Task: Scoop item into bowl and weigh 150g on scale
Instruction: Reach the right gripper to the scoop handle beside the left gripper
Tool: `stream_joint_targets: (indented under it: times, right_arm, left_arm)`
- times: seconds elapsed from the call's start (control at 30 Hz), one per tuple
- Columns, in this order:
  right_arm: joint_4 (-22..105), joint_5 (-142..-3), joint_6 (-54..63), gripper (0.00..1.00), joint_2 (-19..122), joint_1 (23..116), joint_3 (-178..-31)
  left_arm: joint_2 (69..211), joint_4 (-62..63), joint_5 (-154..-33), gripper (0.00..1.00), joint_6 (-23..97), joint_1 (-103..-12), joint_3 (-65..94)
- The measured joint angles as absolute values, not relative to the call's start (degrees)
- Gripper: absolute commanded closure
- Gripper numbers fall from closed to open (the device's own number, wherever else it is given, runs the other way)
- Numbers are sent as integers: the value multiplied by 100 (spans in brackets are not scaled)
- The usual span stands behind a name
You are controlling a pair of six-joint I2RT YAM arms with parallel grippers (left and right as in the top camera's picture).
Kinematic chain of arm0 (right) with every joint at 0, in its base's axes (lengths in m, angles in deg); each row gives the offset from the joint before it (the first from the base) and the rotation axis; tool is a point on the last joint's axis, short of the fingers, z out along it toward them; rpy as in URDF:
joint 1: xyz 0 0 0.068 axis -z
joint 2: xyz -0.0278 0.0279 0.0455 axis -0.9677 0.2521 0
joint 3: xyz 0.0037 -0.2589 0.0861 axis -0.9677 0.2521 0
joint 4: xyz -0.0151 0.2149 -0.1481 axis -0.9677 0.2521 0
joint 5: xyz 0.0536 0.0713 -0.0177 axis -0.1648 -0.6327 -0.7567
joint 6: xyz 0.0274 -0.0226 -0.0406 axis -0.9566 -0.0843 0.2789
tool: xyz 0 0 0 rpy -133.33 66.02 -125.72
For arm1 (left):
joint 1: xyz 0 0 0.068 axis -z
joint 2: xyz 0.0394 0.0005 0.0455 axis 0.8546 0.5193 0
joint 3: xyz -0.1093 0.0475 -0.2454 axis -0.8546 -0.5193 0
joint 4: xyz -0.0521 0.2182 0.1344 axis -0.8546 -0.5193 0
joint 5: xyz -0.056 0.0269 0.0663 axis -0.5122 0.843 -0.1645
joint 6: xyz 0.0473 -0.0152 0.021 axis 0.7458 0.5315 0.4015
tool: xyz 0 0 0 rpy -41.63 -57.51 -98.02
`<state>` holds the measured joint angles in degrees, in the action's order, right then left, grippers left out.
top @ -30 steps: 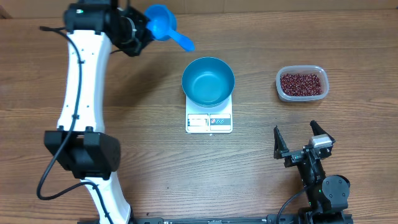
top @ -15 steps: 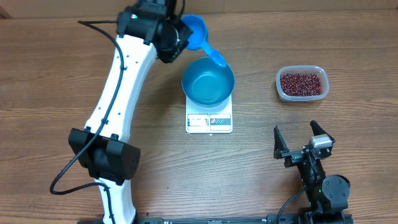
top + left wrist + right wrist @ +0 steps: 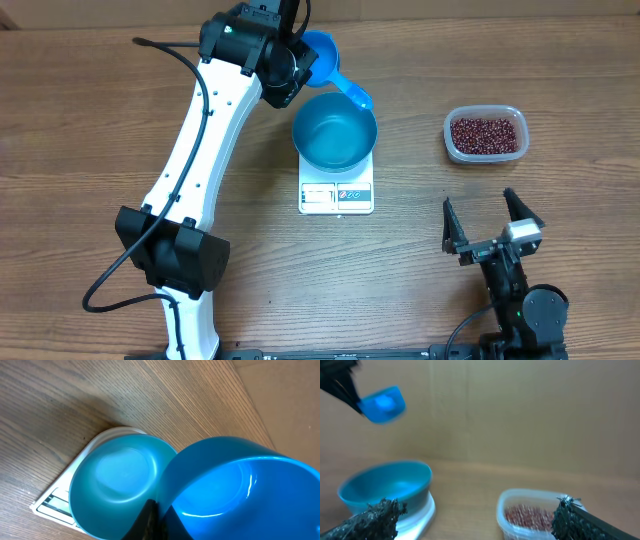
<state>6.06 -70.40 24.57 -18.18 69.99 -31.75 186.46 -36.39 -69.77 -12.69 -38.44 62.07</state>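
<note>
Reaching over the far side of the desk (image 3: 570, 70), the left arm holds the small blue scoop (image 3: 322, 56) above and just behind the bowl (image 3: 335, 135). The left end effector (image 3: 300, 64) is closed tight on the scoop, gripping it at the cup end (the left wrist camera shows a dark finger (image 3: 148, 519) against the cup's wall). The handle points away to the right, its tip over the bowl's far-right rim. Seen from the left wrist, the scoop's cup is empty. The bowl, also empty, sits on the scale (image 3: 336, 197), covering its rear part and leaving the display panel at the front in view. The beans (image 3: 485, 134) lie in the clear plastic tub (image 3: 449, 140), which stands to the right of the bowl, well apart from it. The right end effector (image 3: 490, 225) is near the front right of the desk, its jaws spread wide and holding nothing.
</note>
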Motion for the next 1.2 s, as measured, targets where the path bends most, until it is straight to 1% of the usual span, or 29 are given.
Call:
stream_joint_targets:
  times: [0.2,0.3,0.43,0.63,0.8,1.03,1.13,1.2]
  right_arm:
    - [-366,-7383,1976,0,-1823,6999,-3175]
    - [-478,-7447,1675,0,-1829,6999,-3195]
    - [-227,-7486,1469,0,-1827,6999,-3490]
    - [805,-7416,1279,0,-1515,6999,-4646]
    - [1413,-7329,1179,0,-603,6999,-5601]
    - [2071,-7383,768,0,1405,6995,-6919]
    - [1926,-7661,693,0,2380,6995,-7418]
    - [1487,-7921,661,0,2944,6992,-7566]
  left_arm:
    - [18646,-3725,-6977,95,-1542,-3844,6209]
    - [18646,-3725,-6977,96,-1603,-3844,6209]
    - [18646,-3718,-6977,96,-1662,-3844,6209]
    - [18646,-3698,-6977,96,-1767,-3844,6209]
    - [18646,-3701,-6975,96,-1837,-3844,6209]
    - [18646,-3709,-6975,95,-1839,-3844,6209]
    - [18646,-3718,-6975,96,-1879,-3844,6209]
    - [18646,-3720,-6979,96,-1927,-3844,6209]
